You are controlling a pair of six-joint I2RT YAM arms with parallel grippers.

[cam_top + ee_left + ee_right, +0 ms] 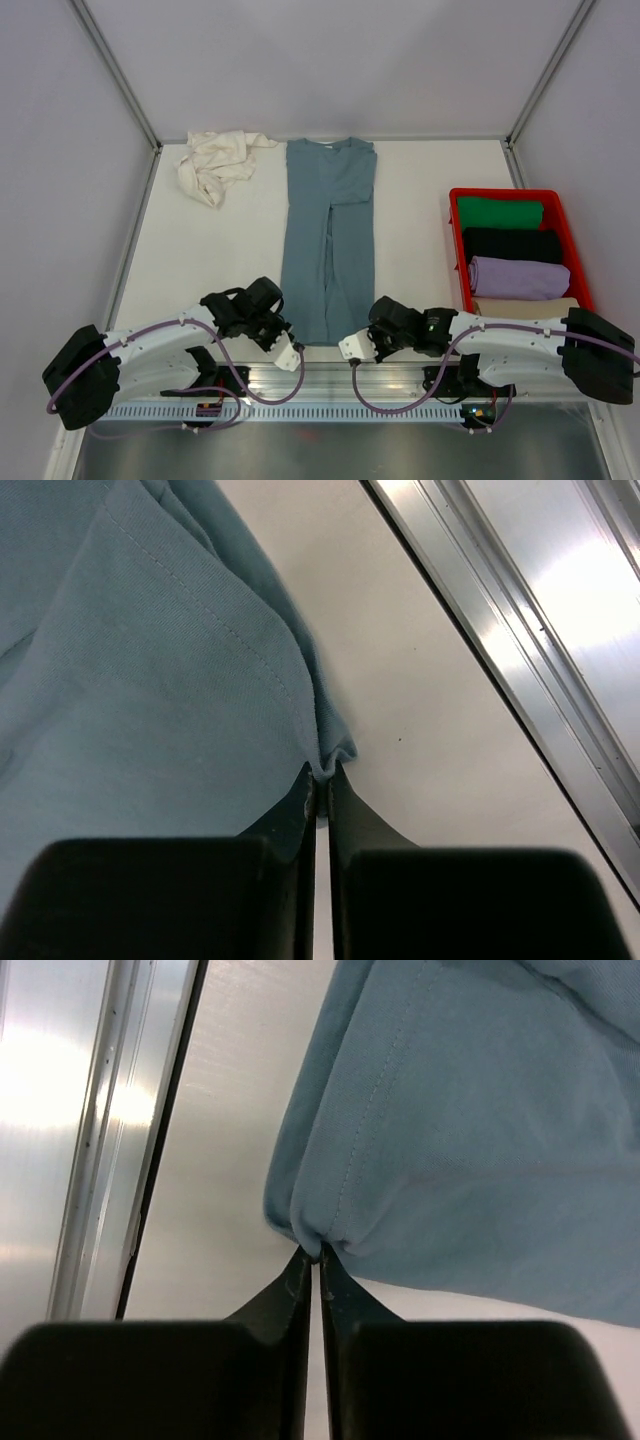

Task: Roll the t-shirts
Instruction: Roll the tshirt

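A slate-blue t-shirt [327,240] lies folded into a long narrow strip down the middle of the table, collar at the far end. My left gripper [281,336] is shut on its near left hem corner [330,758]. My right gripper [366,338] is shut on its near right hem corner [318,1240]. Both corners are pinched between the fingertips just above the table. A cream-white t-shirt [217,162] lies crumpled at the far left corner, apart from both grippers.
A red bin [568,213] at the right holds rolled shirts: green [500,212], black [512,244], lilac [520,277] and a beige one [525,305]. A metal rail [320,378] runs along the table's near edge, close behind both grippers.
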